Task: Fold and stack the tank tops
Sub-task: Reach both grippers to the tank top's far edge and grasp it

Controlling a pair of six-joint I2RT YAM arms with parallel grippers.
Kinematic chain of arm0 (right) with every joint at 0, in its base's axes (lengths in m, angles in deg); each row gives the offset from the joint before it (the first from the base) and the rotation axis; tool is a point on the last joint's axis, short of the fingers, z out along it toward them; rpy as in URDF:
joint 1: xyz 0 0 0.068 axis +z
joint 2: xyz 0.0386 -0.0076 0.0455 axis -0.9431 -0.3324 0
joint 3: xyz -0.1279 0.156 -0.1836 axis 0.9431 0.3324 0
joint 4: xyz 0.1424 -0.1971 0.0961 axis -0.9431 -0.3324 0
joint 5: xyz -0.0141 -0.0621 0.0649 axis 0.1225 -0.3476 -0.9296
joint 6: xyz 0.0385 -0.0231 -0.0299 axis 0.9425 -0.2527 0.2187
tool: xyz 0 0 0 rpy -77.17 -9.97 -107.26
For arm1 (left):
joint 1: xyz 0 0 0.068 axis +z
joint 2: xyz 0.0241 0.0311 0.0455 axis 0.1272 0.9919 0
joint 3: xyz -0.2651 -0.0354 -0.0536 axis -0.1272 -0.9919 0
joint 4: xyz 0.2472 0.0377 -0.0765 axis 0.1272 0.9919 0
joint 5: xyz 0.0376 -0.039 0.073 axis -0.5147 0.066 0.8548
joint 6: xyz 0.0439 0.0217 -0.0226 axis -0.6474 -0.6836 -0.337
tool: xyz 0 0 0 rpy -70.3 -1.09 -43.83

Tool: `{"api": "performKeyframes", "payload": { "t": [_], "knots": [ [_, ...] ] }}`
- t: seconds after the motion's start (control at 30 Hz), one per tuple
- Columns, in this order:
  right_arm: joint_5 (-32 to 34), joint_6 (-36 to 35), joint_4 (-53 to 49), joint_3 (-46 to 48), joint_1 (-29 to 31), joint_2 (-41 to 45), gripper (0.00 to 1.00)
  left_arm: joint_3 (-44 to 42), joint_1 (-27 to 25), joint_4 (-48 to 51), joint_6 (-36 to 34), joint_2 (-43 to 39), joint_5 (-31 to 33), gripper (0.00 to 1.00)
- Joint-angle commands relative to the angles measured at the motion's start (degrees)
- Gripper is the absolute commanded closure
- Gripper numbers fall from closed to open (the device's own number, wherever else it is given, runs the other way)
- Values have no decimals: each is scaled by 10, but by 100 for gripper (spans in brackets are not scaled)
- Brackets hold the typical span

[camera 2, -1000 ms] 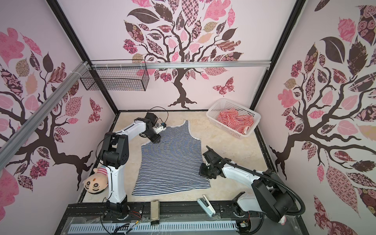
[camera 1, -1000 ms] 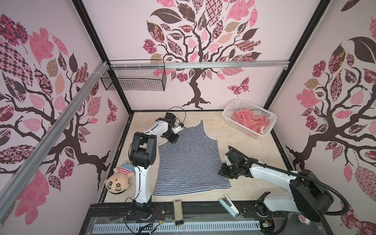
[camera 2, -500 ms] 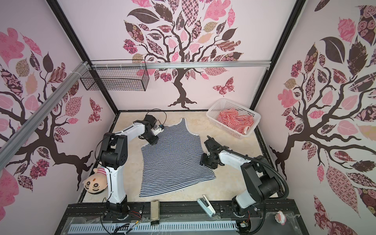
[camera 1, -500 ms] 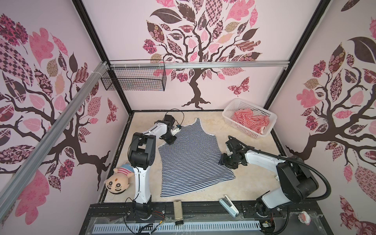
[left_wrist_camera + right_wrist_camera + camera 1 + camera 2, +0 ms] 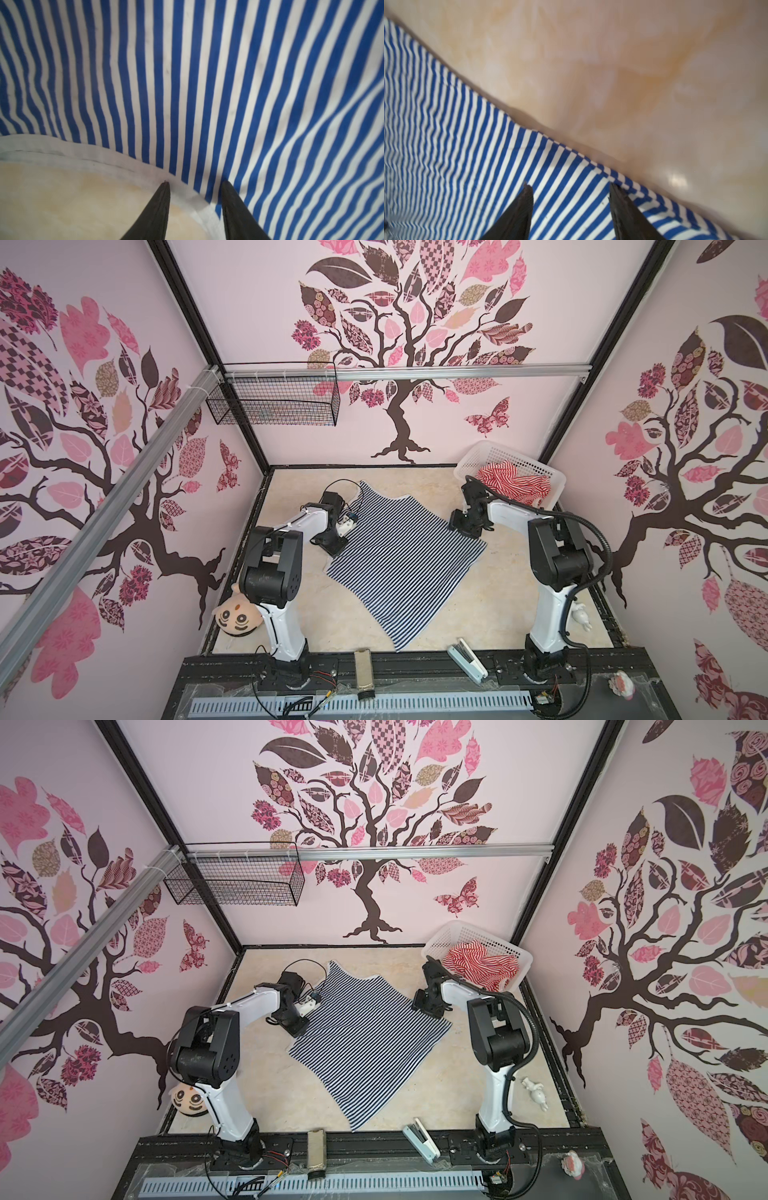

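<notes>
Claw check: counting two, both parted, gripping nothing. Seeing left claw (image 5: 195, 185) straddling the white hem of the navy-and-white tank top (image 5: 405, 560), cloth lying flat between its tips. Seeing right claw (image 5: 571, 188) sitting over the same top's opposite edge, stripes showing between its tips, bare table (image 5: 478, 593) just beyond; not telling whether those tips are touching the cloth.

Counting two tank tops. Finding the navy-and-white one lying spread out and skewed mid-table, unfolded. Finding the red-and-white tank top (image 5: 513, 487) lying crumpled in the one white basket (image 5: 530, 464) at the far right corner. Seeing nothing folded or stacked yet.

Also counting one wire basket (image 5: 274, 406) hanging on the back wall, and one plush doll (image 5: 237, 616) lying at the near left table edge beside the left arm's base.
</notes>
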Motion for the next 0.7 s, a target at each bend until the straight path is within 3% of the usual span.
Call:
{"api": "performKeyframes", "payload": {
  "t": [0.0,0.1,0.17,0.4,0.67],
  "knots": [
    [-21,-20,-68,-117,-3,-89,38,-39,-12,24,6,-54,-25,55],
    [-56,-35,-114,-237,-2,-129,37,-64,-35,47,-1,-92,-36,55],
    [-63,-39,-119,-254,1,-105,35,-65,-38,54,3,-116,-44,55],
    [-28,-24,-59,-72,58,95,30,32,-31,-7,56,-113,-52,52],
    [6,30,16,146,168,202,30,264,-26,4,105,113,-60,53]
  ]
}}
